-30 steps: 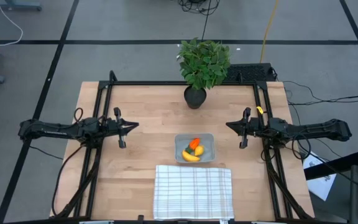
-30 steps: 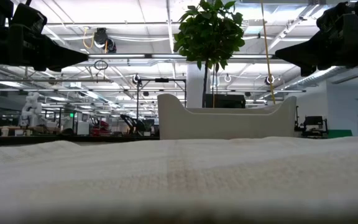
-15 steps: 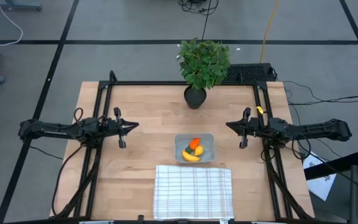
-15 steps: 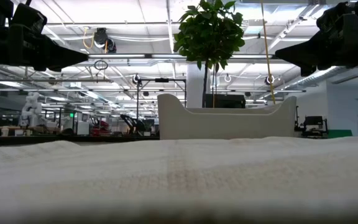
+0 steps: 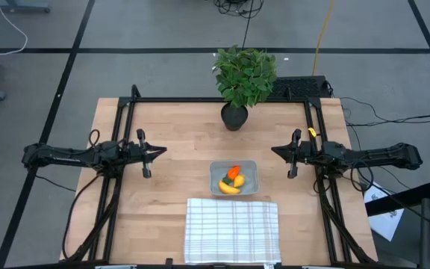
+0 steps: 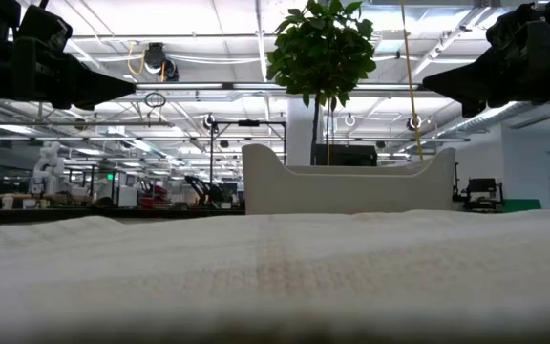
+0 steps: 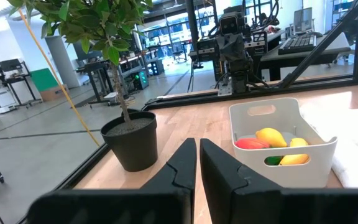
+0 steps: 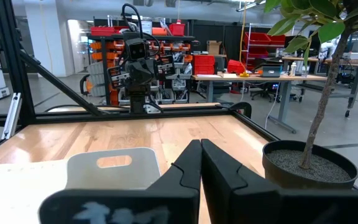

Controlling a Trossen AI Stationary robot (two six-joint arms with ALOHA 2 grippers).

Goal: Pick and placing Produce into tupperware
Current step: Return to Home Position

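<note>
No readable text, label, brand, number or sign shows in any view.

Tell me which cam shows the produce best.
Left wrist view: the produce sits close, showing above the tupperware wall. High view shows all three pieces, but small. Low and right wrist views show only the tupperware's wall.

Light wooden table (image 5: 163, 187), black frame rails on the sides. Potted plant (image 5: 234, 117) at far edge, centre. White checked cloth (image 5: 232, 230) at near edge. Grey-clear tupperware (image 5: 253, 179) just beyond the cloth, mid-table.
</note>
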